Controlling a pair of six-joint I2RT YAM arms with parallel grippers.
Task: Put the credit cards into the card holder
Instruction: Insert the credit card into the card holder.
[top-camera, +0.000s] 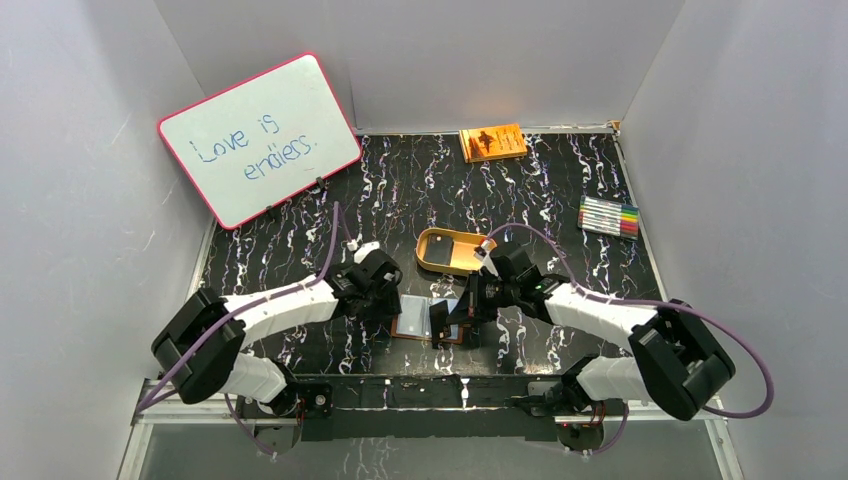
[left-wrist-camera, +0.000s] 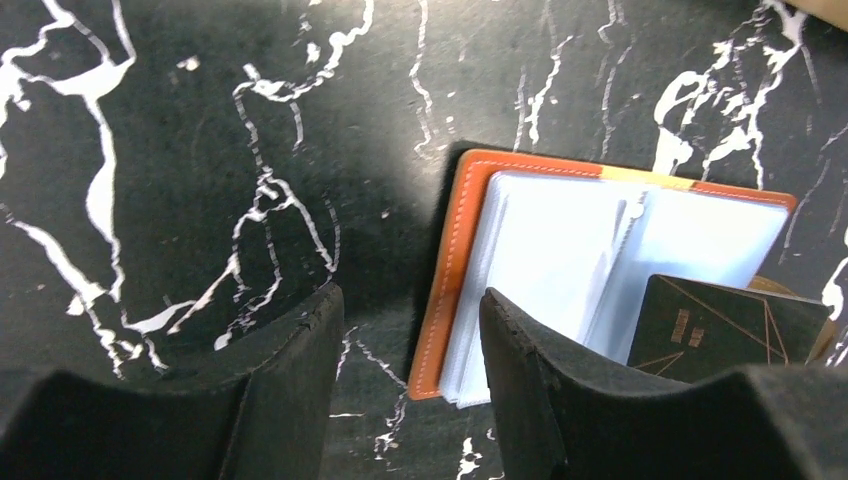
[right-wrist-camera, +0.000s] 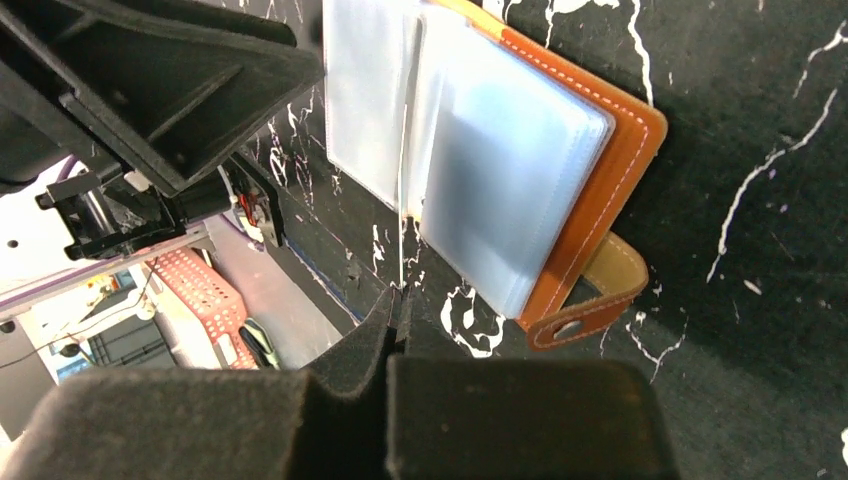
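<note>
R gripper (right-wrist-camera: 398, 300), pinched tight on dark card (left-wrist-camera: 715, 330) above open card holder (top-camera: 412, 315) at 6 o'clock on table (top-camera: 400, 190), may miss a clear sleeve (right-wrist-camera: 510, 170) & shove holder toward 9 o'clock, as L gripper (left-wrist-camera: 410, 300) hangs spread there, seemingly clamping nothing.

Left gripper (left-wrist-camera: 410, 300), jaws apart, hangs at the holder's (left-wrist-camera: 600, 240) edge; right gripper (right-wrist-camera: 396, 305), opposite, pinches a card (left-wrist-camera: 705, 335).
</note>
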